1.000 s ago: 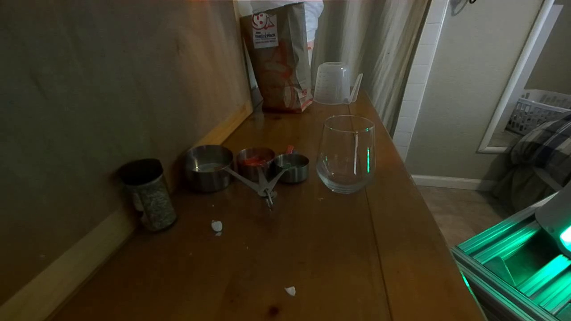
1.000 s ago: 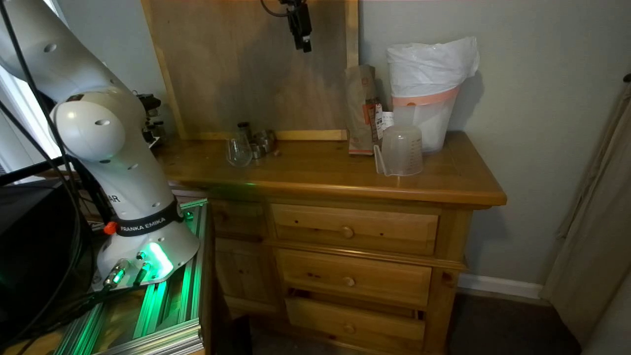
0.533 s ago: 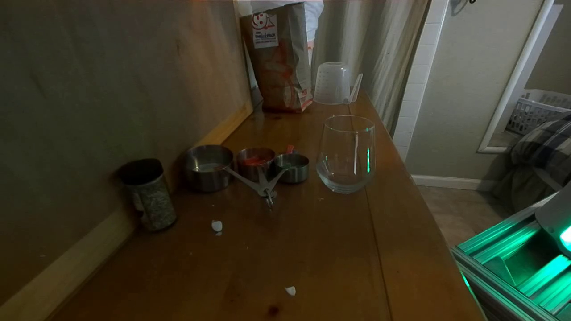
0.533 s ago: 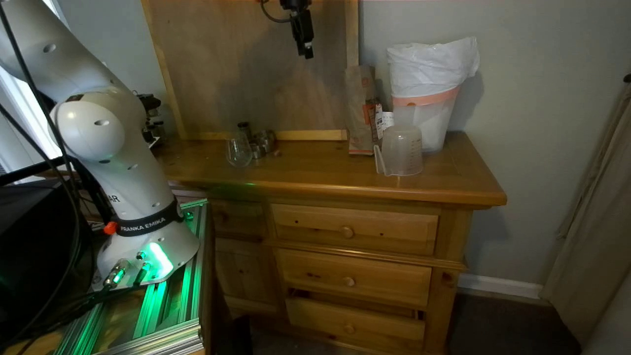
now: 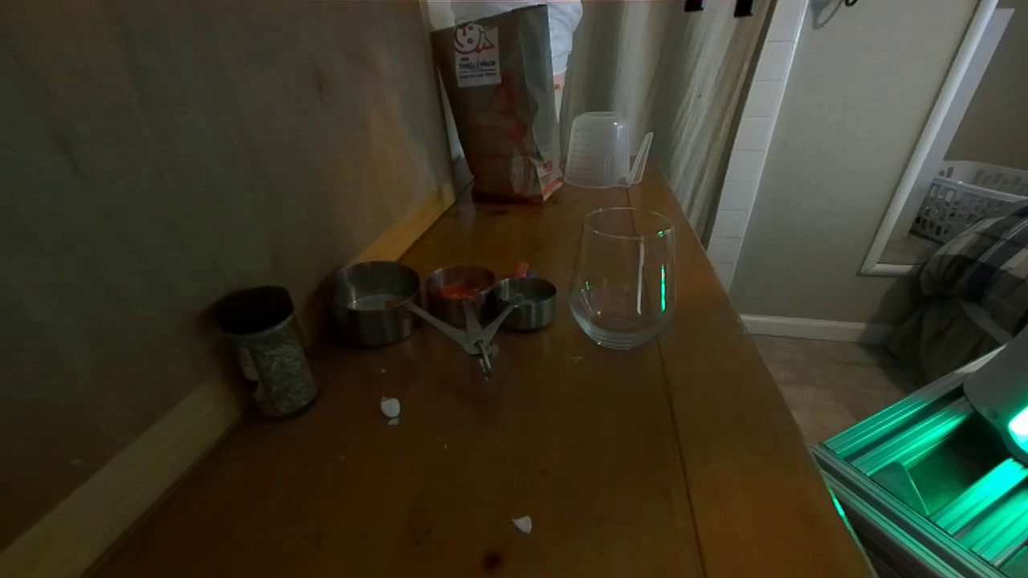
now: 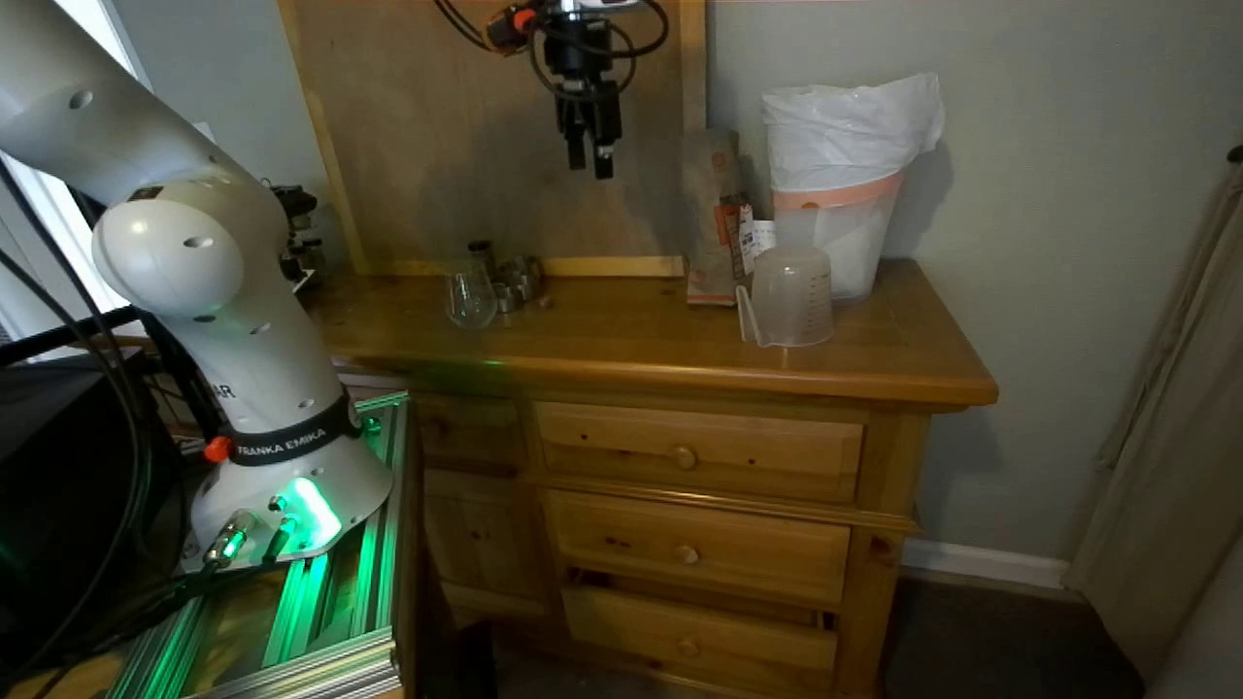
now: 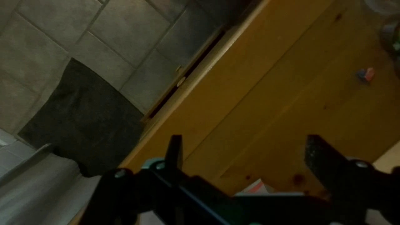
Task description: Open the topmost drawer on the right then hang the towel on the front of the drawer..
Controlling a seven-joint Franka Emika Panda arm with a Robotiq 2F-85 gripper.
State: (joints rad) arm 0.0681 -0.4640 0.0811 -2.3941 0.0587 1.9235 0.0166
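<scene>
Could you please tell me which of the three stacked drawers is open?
The bottom drawer is pulled partly out, with a gap showing above it, while the top drawer and middle drawer look shut.

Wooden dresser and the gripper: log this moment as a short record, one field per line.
gripper: open, holding nothing, above the countertop
top right drawer: shut
middle drawer: shut
bottom drawer: partly open
countertop items include: glass, measuring cups, paper bag, plastic jug
towel: cannot be identified; a dark cloth or mat lies on the floor

White arm; black end effector
</scene>
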